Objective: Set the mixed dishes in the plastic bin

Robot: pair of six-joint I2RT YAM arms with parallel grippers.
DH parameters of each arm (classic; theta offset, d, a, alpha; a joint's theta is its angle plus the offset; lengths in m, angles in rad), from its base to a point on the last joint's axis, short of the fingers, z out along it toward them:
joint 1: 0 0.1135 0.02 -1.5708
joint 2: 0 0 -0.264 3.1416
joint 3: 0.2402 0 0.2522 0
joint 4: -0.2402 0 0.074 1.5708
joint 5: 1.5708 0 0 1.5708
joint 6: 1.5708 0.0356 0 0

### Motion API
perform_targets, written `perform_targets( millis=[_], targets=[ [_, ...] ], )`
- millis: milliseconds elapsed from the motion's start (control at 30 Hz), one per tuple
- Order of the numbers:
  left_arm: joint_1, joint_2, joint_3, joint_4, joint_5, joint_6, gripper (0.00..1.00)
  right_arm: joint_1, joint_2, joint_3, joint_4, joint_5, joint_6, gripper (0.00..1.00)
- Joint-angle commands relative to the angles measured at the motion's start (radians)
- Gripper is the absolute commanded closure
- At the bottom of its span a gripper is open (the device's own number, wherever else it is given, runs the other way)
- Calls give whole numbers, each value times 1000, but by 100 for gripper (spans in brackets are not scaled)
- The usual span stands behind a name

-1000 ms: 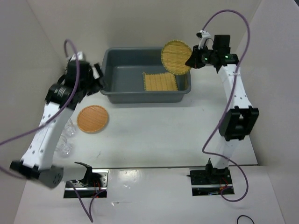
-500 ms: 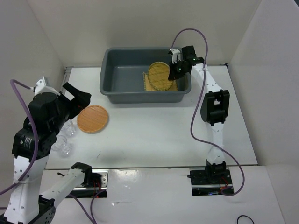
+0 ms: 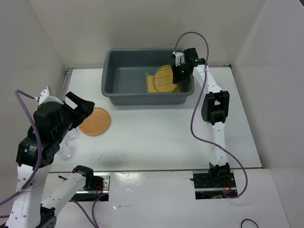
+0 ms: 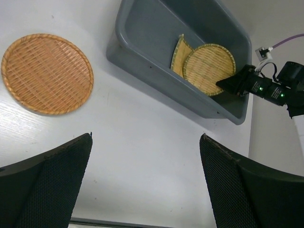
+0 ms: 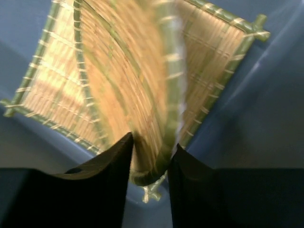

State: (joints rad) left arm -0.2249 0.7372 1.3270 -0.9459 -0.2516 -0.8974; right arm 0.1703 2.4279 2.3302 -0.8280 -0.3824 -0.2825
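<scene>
The grey plastic bin (image 3: 116, 76) stands at the back; it also shows in the left wrist view (image 4: 142, 57). The square yellow mat (image 3: 151, 83) lies inside it. My right gripper (image 3: 176, 76) is opening at the rim of the round yellow mat (image 3: 166, 80), which is tilted inside the bin over the square mat (image 5: 52, 90); its fingers (image 5: 109, 190) are still at the mat's edge (image 5: 147, 142). The round orange-brown mat (image 3: 96, 120) lies on the table left of the bin. My left gripper (image 4: 145, 142) is open and empty, high above the table. Clear cups (image 3: 66, 149) sit under my left arm.
White walls enclose the table on the left, back and right. The right arm's purple cable (image 3: 192, 38) loops above the bin's right end.
My right gripper has carried the round yellow mat from above the bin's right rim down into the bin. My left arm has pulled back from the bin toward the near left.
</scene>
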Motion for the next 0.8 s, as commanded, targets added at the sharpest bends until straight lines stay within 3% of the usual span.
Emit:
perform_targets(
  millis=[0,133,300,467,567,700,767],
  targets=[
    [6,4,-46,102,48,0,0,9,-4,21,-11,111,-18,60],
    [6,40,-68,144,57,38,0,30,-13,2,-11,180,-18,60],
    [6,100,-98,166,57,80,0,63,-32,-34,7,364,-6,32],
    [-4,157,-120,205,57,129,0,72,-90,-80,26,430,23,30],
    [-14,157,-175,249,69,129,0,72,-173,-80,26,442,39,27],
    [-14,148,-323,350,149,43,0,72,-407,-92,35,439,74,24],
    [-14,188,-383,404,198,-24,0,72,-504,-178,47,427,84,16]
  ],
)
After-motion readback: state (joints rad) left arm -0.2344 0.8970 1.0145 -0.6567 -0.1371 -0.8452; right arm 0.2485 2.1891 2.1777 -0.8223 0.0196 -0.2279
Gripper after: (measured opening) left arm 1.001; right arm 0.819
